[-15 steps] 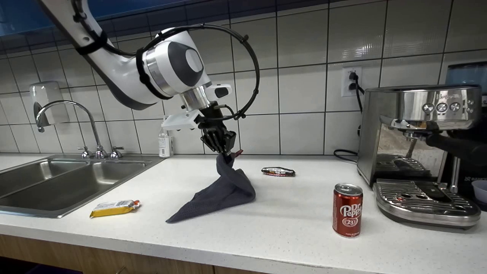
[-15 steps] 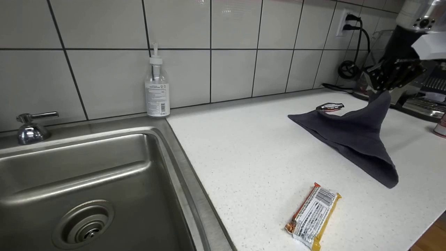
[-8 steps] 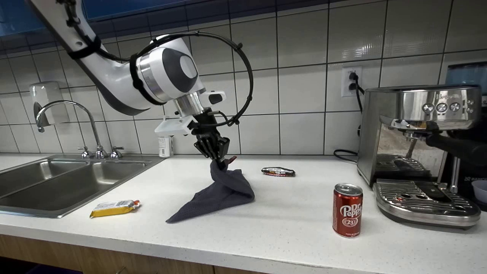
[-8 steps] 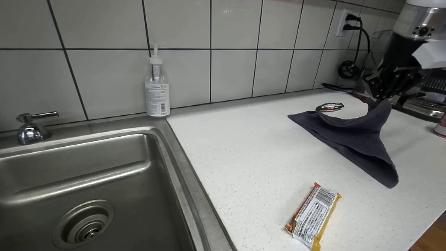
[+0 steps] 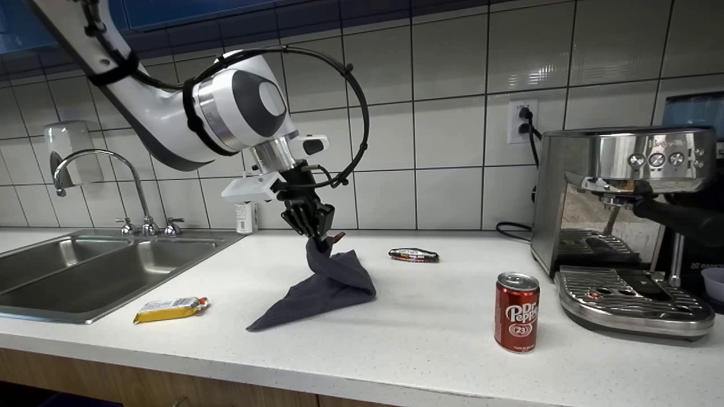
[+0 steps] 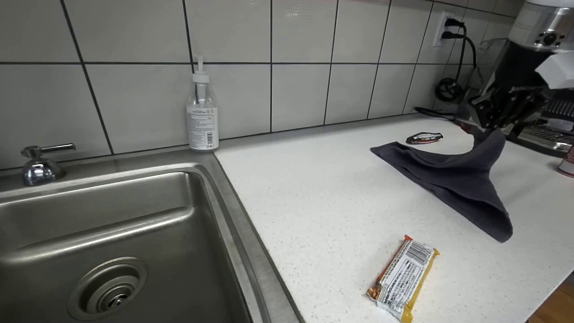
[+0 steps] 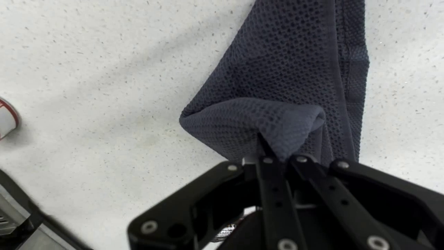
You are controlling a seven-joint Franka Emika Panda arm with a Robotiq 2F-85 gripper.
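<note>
A dark cloth (image 5: 334,288) is pinched tight by the gripper (image 5: 322,242).
Its top is held up, and the rest is draped below onto the counter (image 5: 430,345), its long point turned away from the tiled wall (image 5: 447,135). In the sink (image 6: 244,251), a drain (image 6: 109,291) is seen; what is in the red can (image 5: 517,314) cannot be told.

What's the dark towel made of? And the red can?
The dark towel looks like matt woven fabric, perhaps cotton: it folds softly and shows a dimpled weave. The red can seems to be metal, probably aluminium, printed glossy red: its top shines silver.
</note>
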